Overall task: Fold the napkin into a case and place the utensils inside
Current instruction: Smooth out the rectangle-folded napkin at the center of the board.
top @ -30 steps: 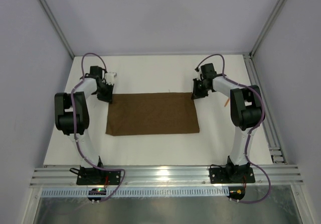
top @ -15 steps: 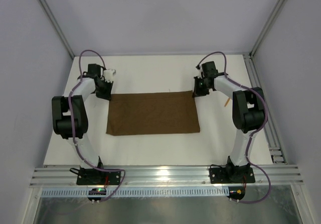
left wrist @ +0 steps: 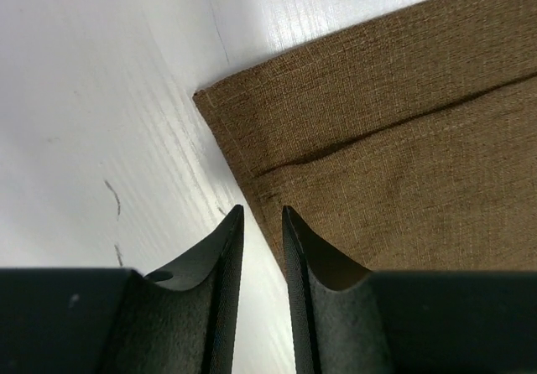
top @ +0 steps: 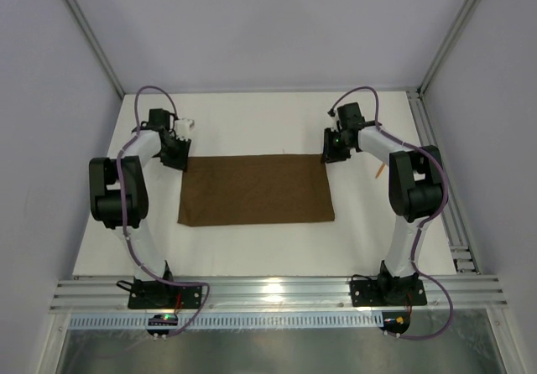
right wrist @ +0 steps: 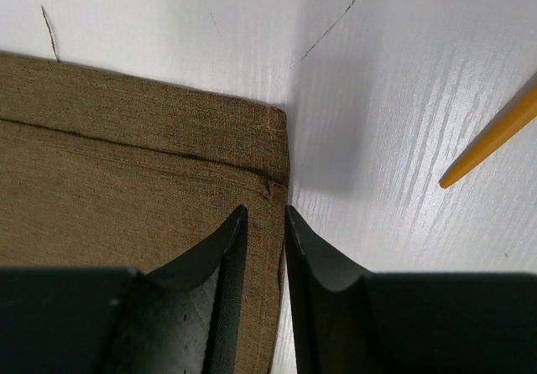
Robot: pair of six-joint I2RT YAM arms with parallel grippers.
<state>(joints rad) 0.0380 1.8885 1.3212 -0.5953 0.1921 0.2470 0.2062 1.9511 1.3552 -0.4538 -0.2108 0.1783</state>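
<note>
Napkin (top: pixel 256 189) lay flat in the middle of the table (top: pixel 252 122) as a wide brown rectangle, folded double, the upper layer's edge stopping just short of the far edge. Left gripper (left wrist: pixel 260 210) hung low over the far left corner, its fingers a narrow slit apart with nothing clamped between them; one finger stood over bare table, the other over cloth. Right gripper (right wrist: pixel 264 210) sat likewise at the far right corner, fingers slightly parted and empty, the slit lined up with the napkin's right edge. One orange utensil (right wrist: pixel 495 135) lay on the table to the right of that corner, apart from the cloth, only its pointed end showing in the right wrist view.
</note>
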